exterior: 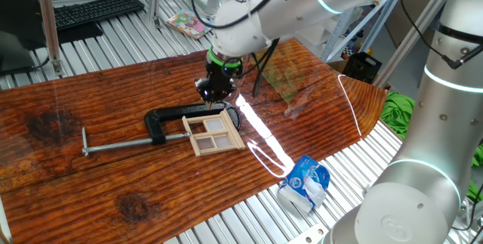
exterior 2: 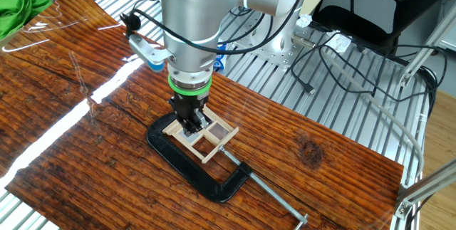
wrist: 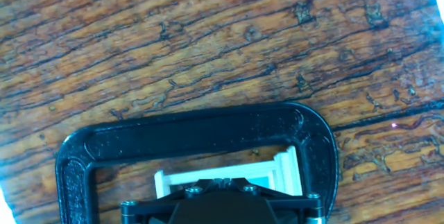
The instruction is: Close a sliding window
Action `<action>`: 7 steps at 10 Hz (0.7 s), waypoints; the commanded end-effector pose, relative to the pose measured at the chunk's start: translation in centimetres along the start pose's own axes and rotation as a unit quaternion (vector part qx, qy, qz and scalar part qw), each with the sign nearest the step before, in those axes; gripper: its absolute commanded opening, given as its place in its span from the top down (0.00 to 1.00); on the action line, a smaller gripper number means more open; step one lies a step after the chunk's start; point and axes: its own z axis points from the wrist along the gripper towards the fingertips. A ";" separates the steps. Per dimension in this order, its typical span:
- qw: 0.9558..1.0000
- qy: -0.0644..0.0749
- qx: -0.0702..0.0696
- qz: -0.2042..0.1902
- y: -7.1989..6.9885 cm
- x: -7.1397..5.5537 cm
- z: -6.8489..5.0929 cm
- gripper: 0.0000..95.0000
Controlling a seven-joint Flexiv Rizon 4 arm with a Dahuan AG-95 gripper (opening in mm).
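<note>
The sliding window is a small light-wood frame with four panes. It lies flat on the wooden table, held by a black C-clamp. It also shows in the other fixed view and at the bottom of the hand view. My gripper points straight down onto the window's end away from the clamp screw. Its fingertips are together and hang above the frame. In the one fixed view the gripper stands at the window's far edge. In the hand view the gripper sits inside the clamp's arc. It holds nothing.
The clamp's long screw rod reaches left across the wooden board. A crumpled blue and white bag lies off the board's front edge. A clear plastic sheet lies at the back right. A keyboard and green cloth sit beyond the board.
</note>
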 end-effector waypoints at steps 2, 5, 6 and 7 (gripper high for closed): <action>1.000 0.002 -0.004 -0.006 -0.3 0.0 0.3 1.00; 1.000 0.003 -0.005 -0.012 -0.5 0.4 0.9 1.00; 1.000 0.007 -0.005 -0.018 -0.6 0.6 1.2 1.00; 1.000 0.010 -0.005 -0.021 -0.7 0.8 1.4 1.00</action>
